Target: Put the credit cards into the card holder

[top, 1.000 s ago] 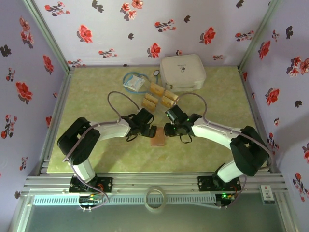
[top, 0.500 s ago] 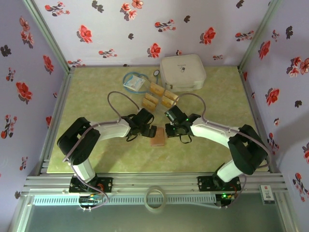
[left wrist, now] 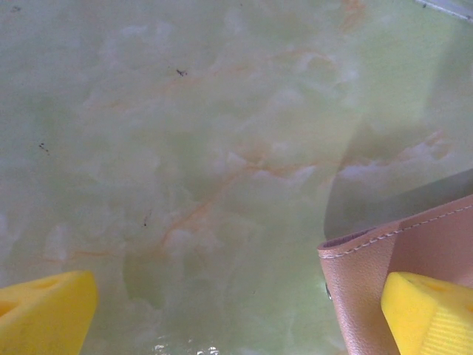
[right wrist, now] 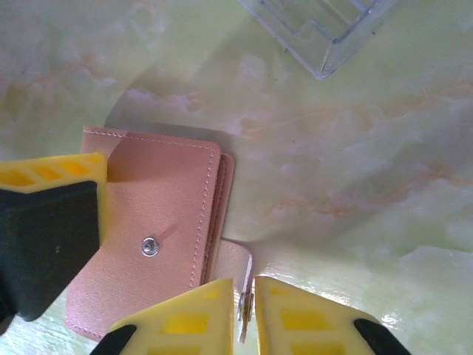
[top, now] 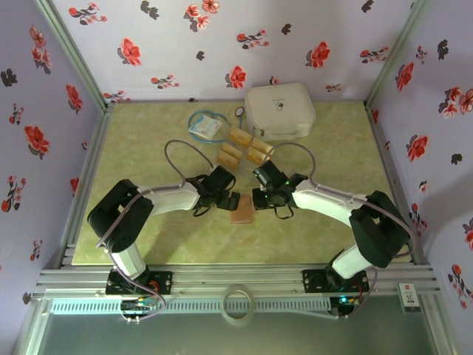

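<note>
A: L gripper (left wrist: 238, 303) is splayed wide, grasping nothing. One finger (left wrist: 432, 314) sits over the holder's (right wrist: 159, 222) edge, pinning it I think. Good anchor, leave it put.

B: And the R gripper (right wrist: 247, 307)?

A: Slightly open around the holder's strap tab (right wrist: 235, 259). Holder lies closed on the worktop (left wrist: 185, 148), mid-table, between both grippers. Step looks like opening it. Lift the tab and peel it away from the L finger in a slow arc, so the cover hinges open rather than the whole thing sliding. If the L finger slips, it'll prob drag.

B: Materials?

A: Holder's pinkish-brown faux leather, fine grain, pale stitching, rounded corners, small metal snap (right wrist: 150, 246) on the flap. Thin and soft, so it'll flex. Tab's narrow w/ metal at its end and looks easy to lose. Worktop's glossy green marble-look, likely slick. Cards (top: 230, 154) lie farther back, well apart from the holder. They're flat tan rectangles, none in yet.
</note>
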`<state>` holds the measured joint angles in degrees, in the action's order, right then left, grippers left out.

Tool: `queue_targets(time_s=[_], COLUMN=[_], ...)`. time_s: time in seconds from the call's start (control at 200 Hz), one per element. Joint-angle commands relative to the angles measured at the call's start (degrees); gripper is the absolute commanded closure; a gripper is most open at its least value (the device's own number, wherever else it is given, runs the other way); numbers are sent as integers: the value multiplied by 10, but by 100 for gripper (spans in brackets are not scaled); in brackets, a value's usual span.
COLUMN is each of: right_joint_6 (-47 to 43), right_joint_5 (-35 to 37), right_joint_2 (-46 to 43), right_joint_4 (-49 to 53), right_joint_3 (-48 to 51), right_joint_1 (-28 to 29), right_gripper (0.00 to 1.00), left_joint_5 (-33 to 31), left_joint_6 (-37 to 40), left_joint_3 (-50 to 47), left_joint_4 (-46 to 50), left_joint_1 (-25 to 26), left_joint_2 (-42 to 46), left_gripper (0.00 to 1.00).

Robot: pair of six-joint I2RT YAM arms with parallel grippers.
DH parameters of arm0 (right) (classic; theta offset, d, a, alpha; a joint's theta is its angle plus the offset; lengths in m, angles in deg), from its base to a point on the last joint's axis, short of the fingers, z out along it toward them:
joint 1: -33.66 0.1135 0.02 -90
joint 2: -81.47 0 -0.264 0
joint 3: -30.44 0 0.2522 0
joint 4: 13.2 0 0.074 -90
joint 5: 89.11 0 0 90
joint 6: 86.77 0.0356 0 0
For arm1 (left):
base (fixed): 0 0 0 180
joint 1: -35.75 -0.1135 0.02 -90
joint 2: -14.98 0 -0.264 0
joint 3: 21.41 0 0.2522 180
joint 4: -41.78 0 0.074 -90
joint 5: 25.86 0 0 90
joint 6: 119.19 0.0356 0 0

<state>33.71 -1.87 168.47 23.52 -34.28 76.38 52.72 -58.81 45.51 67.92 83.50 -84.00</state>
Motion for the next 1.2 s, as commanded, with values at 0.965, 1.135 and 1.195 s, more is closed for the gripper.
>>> queue_targets(time_s=[0.965,1.135,1.195], right_joint_6=[47,77,87], right_joint_5=[-85,-117,-124], right_joint_2=[-22,5,15], right_joint_4=[-86,-133,-150], right_joint_3=[21,23,26], right_joint_1=[-4,-4,-4], right_gripper=[100,100,100], left_joint_5=[-5,-5,-4], left_joint_6=[2,-2,-5], left_joint_3=[-22,-29,-31], left_joint_4=[25,19,17], left_joint_1=[7,7,7], left_joint_2=[-6,-4,-3], left_gripper=[0,0,0])
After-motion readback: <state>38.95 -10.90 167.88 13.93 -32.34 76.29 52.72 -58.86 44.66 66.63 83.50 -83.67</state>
